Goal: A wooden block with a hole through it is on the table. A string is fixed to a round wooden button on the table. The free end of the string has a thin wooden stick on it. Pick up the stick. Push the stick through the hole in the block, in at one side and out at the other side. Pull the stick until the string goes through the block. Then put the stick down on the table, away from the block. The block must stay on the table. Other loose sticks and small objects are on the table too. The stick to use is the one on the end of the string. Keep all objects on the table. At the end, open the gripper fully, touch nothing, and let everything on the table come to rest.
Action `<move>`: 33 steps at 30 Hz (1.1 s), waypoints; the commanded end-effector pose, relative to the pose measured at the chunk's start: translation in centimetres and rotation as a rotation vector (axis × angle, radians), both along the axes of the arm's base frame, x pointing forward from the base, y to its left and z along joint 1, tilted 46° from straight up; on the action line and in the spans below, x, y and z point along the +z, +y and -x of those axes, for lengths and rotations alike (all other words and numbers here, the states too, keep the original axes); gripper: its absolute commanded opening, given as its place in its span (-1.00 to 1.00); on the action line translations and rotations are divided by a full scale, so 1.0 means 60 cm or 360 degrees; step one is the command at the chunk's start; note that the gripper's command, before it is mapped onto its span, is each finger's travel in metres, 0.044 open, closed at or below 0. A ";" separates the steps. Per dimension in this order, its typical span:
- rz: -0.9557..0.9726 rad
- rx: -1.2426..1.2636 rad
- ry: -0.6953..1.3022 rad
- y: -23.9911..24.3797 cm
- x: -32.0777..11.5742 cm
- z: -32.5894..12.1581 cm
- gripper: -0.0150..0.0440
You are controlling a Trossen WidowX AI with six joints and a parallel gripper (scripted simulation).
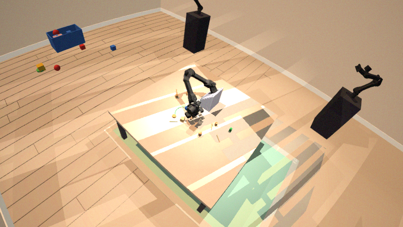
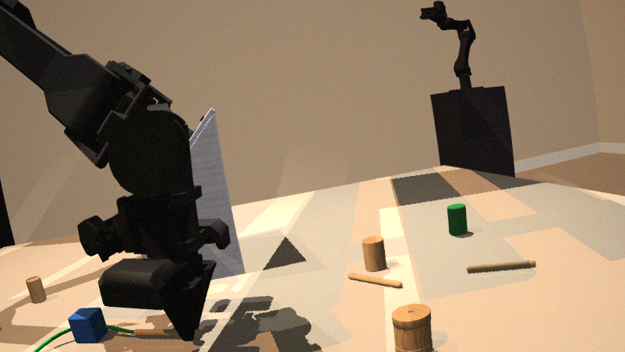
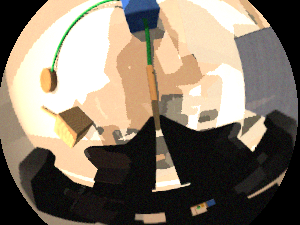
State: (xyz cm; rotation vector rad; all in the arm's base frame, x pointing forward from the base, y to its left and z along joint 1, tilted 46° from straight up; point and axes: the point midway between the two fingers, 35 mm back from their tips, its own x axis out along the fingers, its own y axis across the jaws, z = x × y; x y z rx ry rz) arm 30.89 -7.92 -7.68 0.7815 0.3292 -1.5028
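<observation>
The blue block (image 1: 186, 107) (image 2: 87, 325) (image 3: 142, 11) sits on the table. The green string (image 2: 115, 328) (image 3: 149, 46) runs from the round wooden button (image 1: 174, 115) (image 3: 48, 80) to the block's far side and shows again on the gripper side, so it passes through the hole. The thin wooden stick (image 2: 153, 332) (image 3: 151, 81) is wholly outside the block, on the string's end, low over the table and roughly level. My gripper (image 2: 188, 334) (image 3: 155, 119) is shut on the stick's end away from the string. The fingers hide that end.
A pale upright panel (image 1: 211, 99) (image 2: 217, 196) (image 3: 265, 74) stands close beside the arm. A wooden piece (image 1: 182, 118) (image 3: 72, 126) and a loose stick (image 1: 173, 121) lie near the button. Wooden cylinders (image 2: 374, 253) (image 2: 412, 328), two loose sticks (image 2: 375, 279) (image 2: 501, 265) and a green cylinder (image 1: 230, 129) (image 2: 457, 219) are farther off.
</observation>
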 end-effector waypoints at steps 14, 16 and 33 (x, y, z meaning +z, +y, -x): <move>-0.0003 0.0001 -0.0008 0.096 0.094 0.011 0.22; -0.0003 0.0001 -0.0008 0.096 0.094 0.011 0.22; 0.0009 0.0026 -0.0001 0.123 0.112 0.012 1.00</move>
